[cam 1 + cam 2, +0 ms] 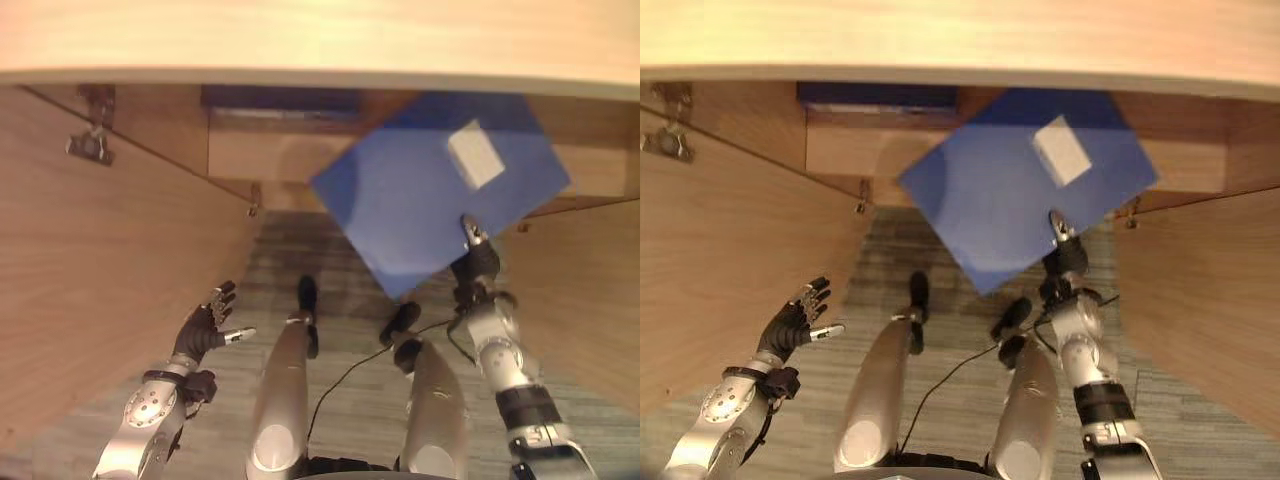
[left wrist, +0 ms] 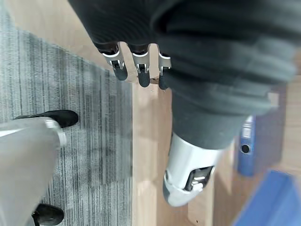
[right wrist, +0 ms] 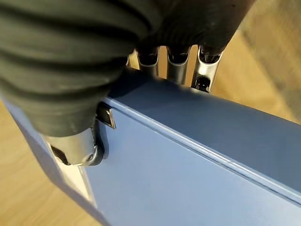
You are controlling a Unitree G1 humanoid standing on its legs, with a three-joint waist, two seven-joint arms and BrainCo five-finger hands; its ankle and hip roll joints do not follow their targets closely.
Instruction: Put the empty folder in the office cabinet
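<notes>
Grey carpet floor (image 1: 330, 270) runs between the open wooden cabinet doors (image 1: 110, 260), under a pale surface (image 1: 320, 40) at the top edge. I see my right hand (image 1: 474, 262) gripping the blue folder (image 1: 430, 190): fingers (image 3: 170, 61) curl over its spine and the thumb presses its cover. I hold the folder tilted in mid-air before the cabinet opening, a white label (image 1: 476, 153) on its face. My left hand (image 1: 207, 325) hangs open near the left door. Another blue binder (image 2: 245, 147) stands inside the cabinet.
</notes>
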